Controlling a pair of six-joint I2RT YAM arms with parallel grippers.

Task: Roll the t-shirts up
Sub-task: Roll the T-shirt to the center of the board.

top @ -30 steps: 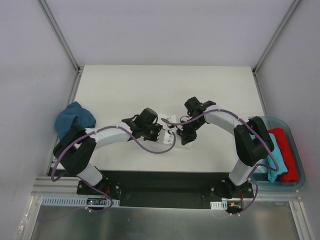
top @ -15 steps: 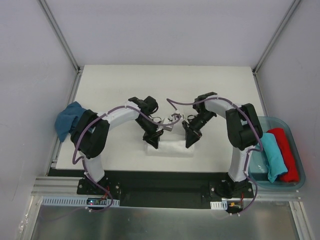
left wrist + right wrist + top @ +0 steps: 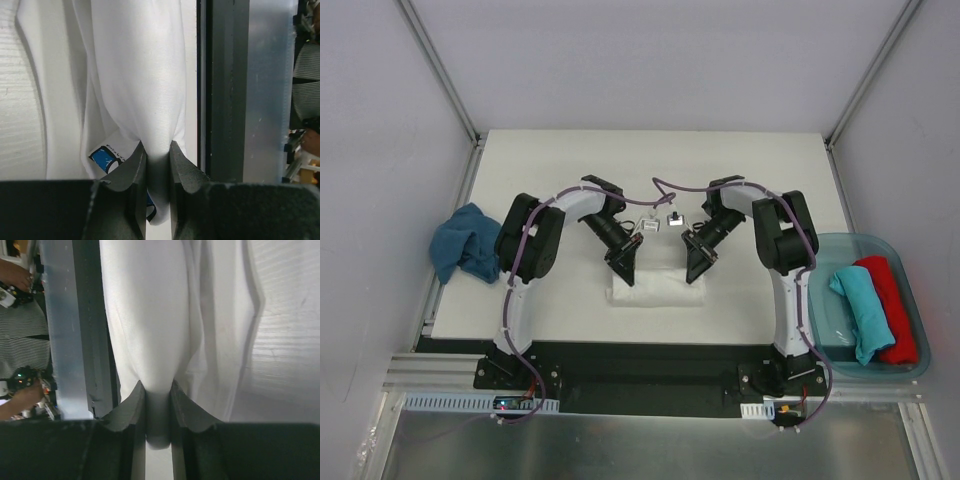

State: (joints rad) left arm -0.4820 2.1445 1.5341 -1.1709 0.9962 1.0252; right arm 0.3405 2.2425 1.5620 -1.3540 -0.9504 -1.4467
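The white t-shirt [image 3: 657, 287] lies as a rolled band near the table's front edge. My left gripper [image 3: 624, 272] is shut on its left end. In the left wrist view the white cloth [image 3: 135, 75] is pinched between the gripper [image 3: 158, 155] and a bit of blue print [image 3: 106, 158] shows. My right gripper [image 3: 697, 270] is shut on the right end; the right wrist view shows white cloth [image 3: 150, 315] clamped in the gripper [image 3: 158, 395]. A dark blue t-shirt [image 3: 465, 244] lies crumpled at the table's left edge. Rolled teal [image 3: 861, 310] and red [image 3: 892, 306] t-shirts lie in the bin.
A clear plastic bin [image 3: 840, 250] stands off the table's right side. Both arms arch over the middle of the table, with purple cables and white tags between them. White walls enclose the table's back and sides.
Both grippers have turned and still hold the white shirt's ends. The shirt now lies as a band on the table.
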